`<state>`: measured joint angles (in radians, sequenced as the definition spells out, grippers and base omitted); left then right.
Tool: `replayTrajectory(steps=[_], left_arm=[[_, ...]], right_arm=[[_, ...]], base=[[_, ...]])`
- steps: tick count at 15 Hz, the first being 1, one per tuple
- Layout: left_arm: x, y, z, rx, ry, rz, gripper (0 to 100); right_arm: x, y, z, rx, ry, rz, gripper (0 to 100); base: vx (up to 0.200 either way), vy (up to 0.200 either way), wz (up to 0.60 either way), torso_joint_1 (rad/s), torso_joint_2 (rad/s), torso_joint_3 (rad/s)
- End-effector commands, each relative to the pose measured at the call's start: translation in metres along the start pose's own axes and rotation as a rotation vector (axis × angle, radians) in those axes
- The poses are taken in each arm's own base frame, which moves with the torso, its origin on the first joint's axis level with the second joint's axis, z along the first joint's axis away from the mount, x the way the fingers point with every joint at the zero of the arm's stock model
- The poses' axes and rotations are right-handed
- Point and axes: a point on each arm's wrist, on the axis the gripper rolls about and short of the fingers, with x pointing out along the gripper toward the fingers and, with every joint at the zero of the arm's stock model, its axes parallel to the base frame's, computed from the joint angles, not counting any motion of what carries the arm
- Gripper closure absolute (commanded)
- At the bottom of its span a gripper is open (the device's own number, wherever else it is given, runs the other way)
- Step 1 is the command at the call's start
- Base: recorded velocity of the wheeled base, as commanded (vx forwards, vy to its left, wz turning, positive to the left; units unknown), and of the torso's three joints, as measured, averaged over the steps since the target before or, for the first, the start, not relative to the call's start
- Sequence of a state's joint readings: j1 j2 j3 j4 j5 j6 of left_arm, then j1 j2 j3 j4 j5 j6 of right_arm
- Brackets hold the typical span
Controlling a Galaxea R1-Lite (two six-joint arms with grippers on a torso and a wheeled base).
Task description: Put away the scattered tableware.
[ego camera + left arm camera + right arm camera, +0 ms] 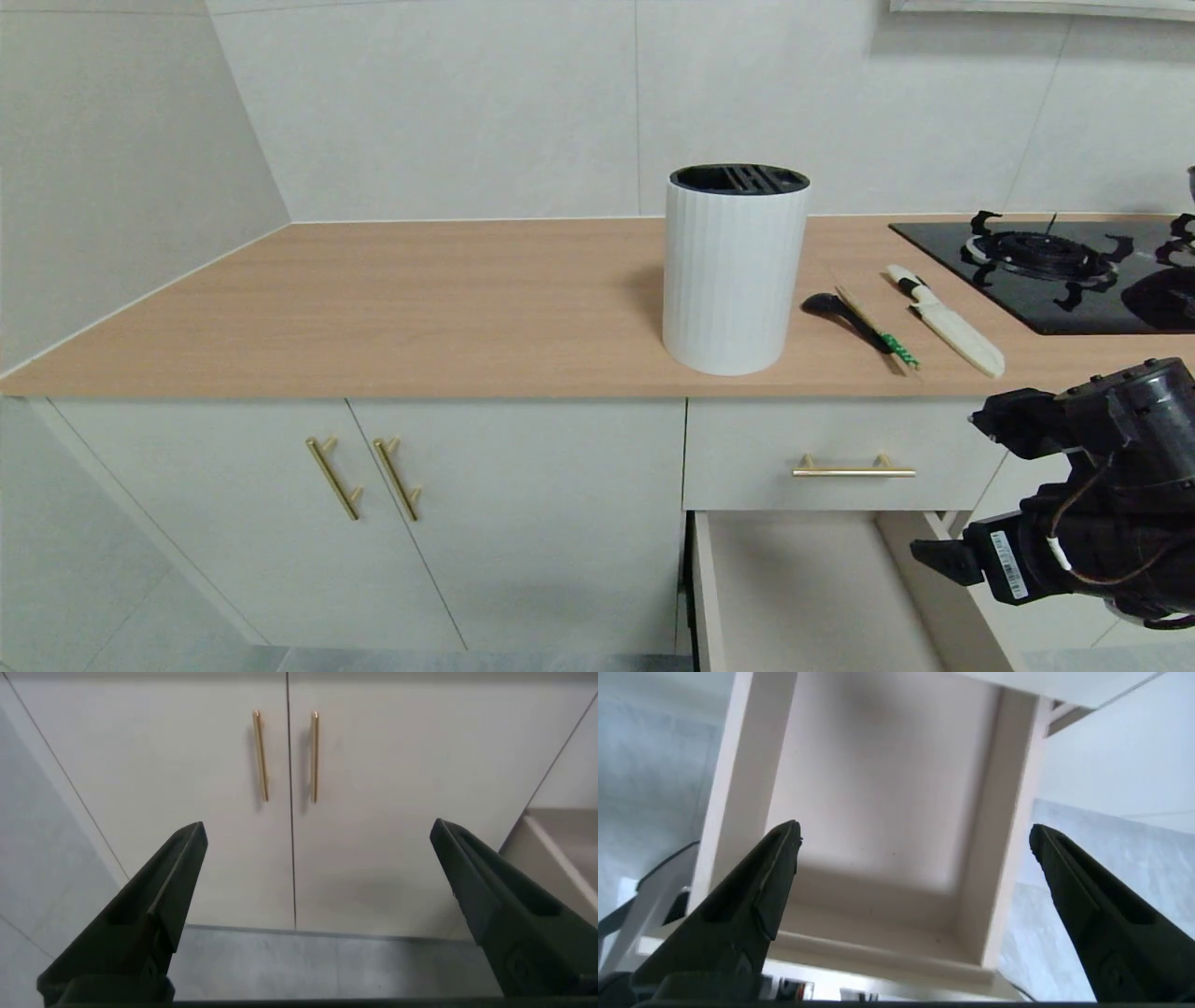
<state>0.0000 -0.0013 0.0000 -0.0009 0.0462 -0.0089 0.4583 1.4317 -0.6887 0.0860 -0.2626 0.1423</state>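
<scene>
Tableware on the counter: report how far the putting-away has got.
Done: the lower drawer is pulled open. In hand: nothing; the right gripper hangs open over that drawer, and the left gripper is open, facing the cabinet doors. Left: the black spoon, the chopsticks and the knife all lie on the counter beside the white holder, none put away yet.

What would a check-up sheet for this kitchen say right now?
Surface: wooden counter, with things at its right end.
Job's things: black spoon, chopsticks and pale knife lie beside the upright white holder; the drawer below stands open.
Clutter: nothing seen.
Claws: left claw open, facing the cabinet doors; right claw open above the drawer.
Cables: thin wires on the right arm's wrist.
Surroundings: gas stove at the counter's right; tiled wall behind.
</scene>
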Motion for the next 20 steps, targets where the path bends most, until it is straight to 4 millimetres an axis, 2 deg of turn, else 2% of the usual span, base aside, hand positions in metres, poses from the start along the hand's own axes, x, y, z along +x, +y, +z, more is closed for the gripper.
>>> replayTrajectory(steps=[1, 4, 6, 7, 9, 11, 12, 14, 17, 20], left_arm=[[0.0, 0.0, 0.0, 0.0, 0.001, 0.0, 0], [0.0, 0.0, 0.0, 0.0, 0.001, 0.0, 0], [0.0, 0.0, 0.0, 0.0, 0.001, 0.0, 0], [0.0, 0.0, 0.0, 0.0, 0.001, 0.0, 0], [0.0, 0.0, 0.0, 0.0, 0.001, 0.0, 0], [0.0, 0.0, 0.0, 0.0, 0.001, 0.001, 0], [0.0, 0.0, 0.0, 0.001, 0.001, 0.0, 0], [0.0, 0.0, 0.0, 0.0, 0.002, 0.0, 0], [0.0, 0.0, 0.0, 0.0, 0.002, 0.0, 0], [0.0, 0.0, 0.0, 0.0, 0.001, 0.0, 0]], right_arm=[[0.001, 0.0, 0.0, -0.004, 0.004, -0.002, 0], [-0.006, -0.001, 0.002, -0.02, -0.027, 0.006, 0], [-0.013, -0.003, 0.016, -0.087, -0.084, 0.012, 0], [-0.015, -0.003, 0.035, -0.076, -0.135, 0.007, 0], [-0.017, -0.004, 0.084, -0.031, -0.25, -0.002, 0], [-0.027, -0.013, 0.114, 0.019, -0.346, -0.025, 0], [-0.032, -0.025, 0.12, 0.058, -0.372, -0.04, 0], [-0.027, -0.039, 0.12, 0.113, -0.361, 0.031, 0], [-0.001, -0.039, 0.121, 0.114, -0.295, 0.054, 0], [0.027, -0.03, 0.121, 0.102, -0.258, 0.063, 0]], base=[[0.0, 0.0, 0.0, 0.203, -0.49, -0.281], [0.0, 0.0, 0.0, 0.08, -0.18, -0.111], [0.0, 0.0, 0.0, 0.013, -0.03, -0.016], [0.0, 0.0, 0.0, 0.0, 0.0, 0.0], [0.0, 0.0, 0.0, 0.0, 0.0, 0.0], [0.0, 0.0, 0.0, 0.0, 0.0, 0.0], [0.0, 0.0, 0.0, 0.0, 0.0, 0.0], [0.0, 0.0, 0.0, 0.0, 0.0, 0.0], [0.0, 0.0, 0.0, 0.0, 0.0, 0.0], [0.0, 0.0, 0.0, 0.0, 0.0, 0.0]])
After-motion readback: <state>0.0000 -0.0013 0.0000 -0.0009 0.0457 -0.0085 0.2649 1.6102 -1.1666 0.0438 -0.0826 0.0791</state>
